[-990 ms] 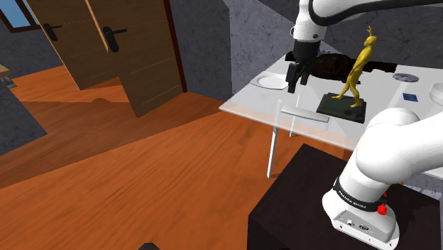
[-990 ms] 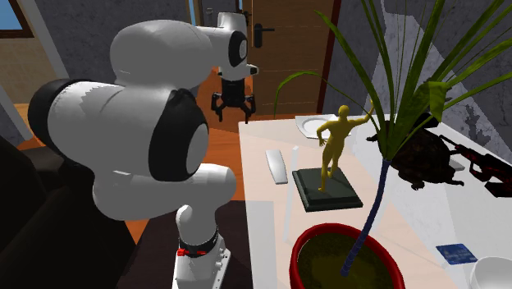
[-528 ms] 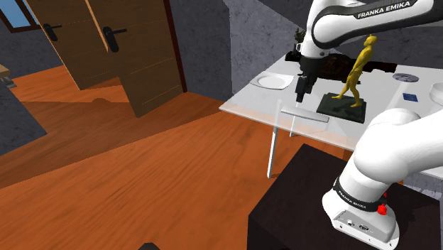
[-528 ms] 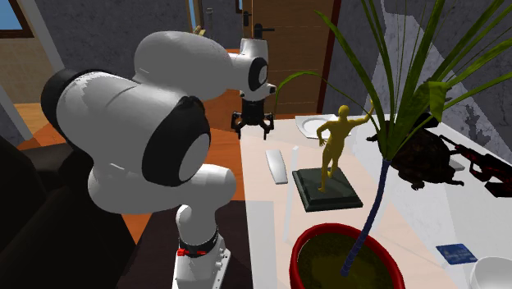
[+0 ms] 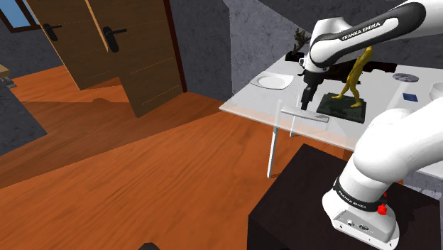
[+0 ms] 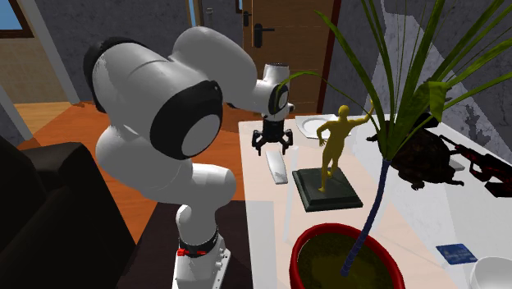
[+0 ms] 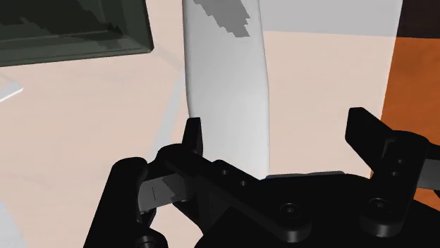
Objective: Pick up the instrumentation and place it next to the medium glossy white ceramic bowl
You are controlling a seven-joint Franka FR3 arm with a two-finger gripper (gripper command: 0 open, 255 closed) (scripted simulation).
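The instrumentation is a long, flat, plain white bar (image 5: 308, 116) lying near the table's front edge, beside the statue's dark base. My gripper (image 5: 305, 106) hangs low just above it, pointing down. From the second exterior view, the gripper (image 6: 272, 150) is over the bar's (image 6: 276, 167) far end. In the wrist view the gripper (image 7: 282, 130) is open and the bar (image 7: 229, 84) runs between the fingers, closer to one finger (image 7: 194, 137); neither touches it. A shallow white bowl (image 5: 272, 82) sits at the table's far corner, and another white bowl (image 5: 436, 91) at the shoulder view's right edge.
A golden figure (image 5: 355, 69) on a dark base (image 6: 326, 189) stands right beside the bar. A palm in a red pot (image 6: 332, 259), a dark turtle-like object (image 6: 422, 160) and a small blue item (image 6: 456, 253) share the pale table (image 6: 410, 222). Wooden doors (image 5: 121, 42) stand beyond the floor.
The arm has swung toward the shoulder view's right and come down, bringing the gripper from the table's edge to just above the white bar. The bar has not moved.
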